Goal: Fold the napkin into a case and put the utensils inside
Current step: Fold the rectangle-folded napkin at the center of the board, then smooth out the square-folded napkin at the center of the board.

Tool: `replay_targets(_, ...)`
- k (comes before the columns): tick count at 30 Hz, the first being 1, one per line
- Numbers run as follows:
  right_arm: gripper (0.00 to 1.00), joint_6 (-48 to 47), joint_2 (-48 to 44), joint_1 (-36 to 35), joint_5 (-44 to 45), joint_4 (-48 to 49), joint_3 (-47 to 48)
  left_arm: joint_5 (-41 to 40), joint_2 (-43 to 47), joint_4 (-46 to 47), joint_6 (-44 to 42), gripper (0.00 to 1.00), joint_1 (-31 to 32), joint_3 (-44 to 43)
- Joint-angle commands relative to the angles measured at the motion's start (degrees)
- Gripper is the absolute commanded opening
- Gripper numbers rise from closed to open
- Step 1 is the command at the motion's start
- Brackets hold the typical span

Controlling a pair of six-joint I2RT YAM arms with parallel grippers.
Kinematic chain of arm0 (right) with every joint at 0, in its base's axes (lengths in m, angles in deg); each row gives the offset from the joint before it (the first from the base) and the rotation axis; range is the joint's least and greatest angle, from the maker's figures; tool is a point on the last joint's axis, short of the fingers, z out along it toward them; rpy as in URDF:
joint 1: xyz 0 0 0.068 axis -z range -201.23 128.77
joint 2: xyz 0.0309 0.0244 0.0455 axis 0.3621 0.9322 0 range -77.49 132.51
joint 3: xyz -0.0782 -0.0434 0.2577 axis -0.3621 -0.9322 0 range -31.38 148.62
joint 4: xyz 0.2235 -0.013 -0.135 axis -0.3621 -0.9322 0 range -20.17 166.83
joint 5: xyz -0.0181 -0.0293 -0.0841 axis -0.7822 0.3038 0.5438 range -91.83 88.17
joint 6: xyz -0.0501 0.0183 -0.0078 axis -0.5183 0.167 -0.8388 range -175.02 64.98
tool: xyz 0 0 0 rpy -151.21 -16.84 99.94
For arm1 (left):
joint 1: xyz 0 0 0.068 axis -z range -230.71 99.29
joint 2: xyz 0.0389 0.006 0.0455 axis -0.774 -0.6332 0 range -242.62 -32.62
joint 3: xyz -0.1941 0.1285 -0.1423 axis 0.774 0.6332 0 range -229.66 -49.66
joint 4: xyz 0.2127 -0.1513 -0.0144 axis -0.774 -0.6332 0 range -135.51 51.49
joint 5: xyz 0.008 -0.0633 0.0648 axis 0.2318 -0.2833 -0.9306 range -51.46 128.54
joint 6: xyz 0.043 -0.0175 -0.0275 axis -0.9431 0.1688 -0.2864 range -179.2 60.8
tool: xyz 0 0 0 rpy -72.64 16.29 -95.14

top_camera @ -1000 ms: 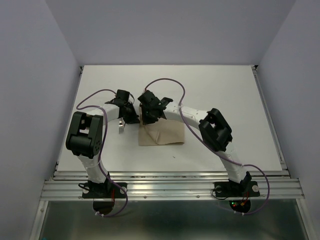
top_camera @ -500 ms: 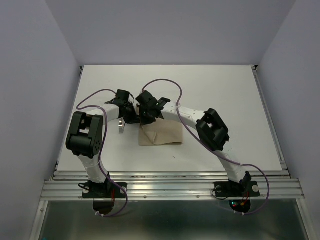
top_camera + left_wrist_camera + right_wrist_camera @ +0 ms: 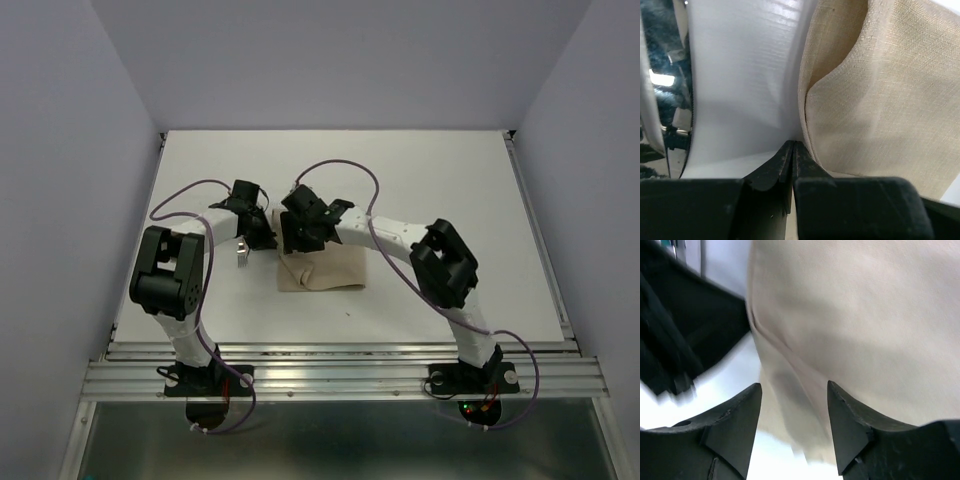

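Observation:
The beige napkin [image 3: 322, 272] lies folded into a flat oblong on the white table. My right gripper [image 3: 298, 238] hangs low over its far left corner, open, and a soft fold of the cloth [image 3: 805, 340] lies below its spread fingers [image 3: 740, 415]. My left gripper [image 3: 263, 233] sits just left of that corner, jaws shut, tips on the table beside the napkin's edge [image 3: 805, 115], with nothing seen between them. A small silver utensil end [image 3: 242, 256] shows on the table beside the left arm; the rest of it is hidden.
The two wrists nearly touch at the napkin's far left corner. Purple cables loop over both arms. White table [image 3: 450, 180] stretches behind and to the right, with a raised rail [image 3: 540, 240] along its right edge.
My right gripper has gone from shut to open and let go of the napkin's corner, which now lies lower. Its arm has shifted slightly right. The left arm has stayed put.

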Motion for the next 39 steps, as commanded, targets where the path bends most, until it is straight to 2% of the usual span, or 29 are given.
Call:
replay_targets(1, 0.6, 1.14, -13.89, 1.32, 3.75, 6.66, -10.1, -3.2, 5.71, -3.72, -0.67, 0.14, -0.11, -0.38)
replay_targets(3, 0.59, 2.46, -19.59, 2.9, 4.1, 10.52, -18.33, -3.99, 7.03, -4.6, -0.85, 0.14, -0.29, -0.38)
replay_targets(8, 0.52, 6.24, -23.49, 4.31, 2.79, 14.06, -27.7, -5.05, 10.81, -6.18, -0.94, 0.15, -1.34, -0.03)
replay_targets(10, 0.42, 7.12, -21.66, 4.31, 0.25, 14.32, -28.32, -5.05, 11.95, -6.79, -0.76, 0.15, -1.61, -0.29)
replay_targets(11, 0.33, 7.3, -21.04, 4.31, -0.72, 15.28, -28.58, -5.05, 12.22, -7.06, -0.76, 0.15, -1.61, -0.47)
replay_targets(12, 0.33, 7.39, -20.51, 4.31, -1.52, 15.81, -28.67, -5.14, 12.48, -7.23, -0.76, 0.15, -1.69, -0.65)
replay_targets(13, 0.26, 6.96, -19.98, 4.31, -2.83, 16.34, -28.67, -5.22, 13.01, -7.58, -0.76, 0.15, -1.7, -1.08)
replay_targets(15, 0.22, 6.6, -18.06, 4.31, -3.46, 16.26, -27.63, -5.4, 13.45, -8.29, -0.94, 0.15, -1.7, -1.61)
replay_targets(27, 0.21, 4.4, -11.54, 2.56, -7.5, 15.03, -21.47, -5.14, 14.24, -9.61, -1.03, 0.16, -1.87, -3.81)
replay_targets(39, 0.21, 1.77, -5.22, -3.33, -12.33, 14.76, -11.63, -5.31, 14.51, -9.35, -0.67, 0.16, -1.87, -3.37)
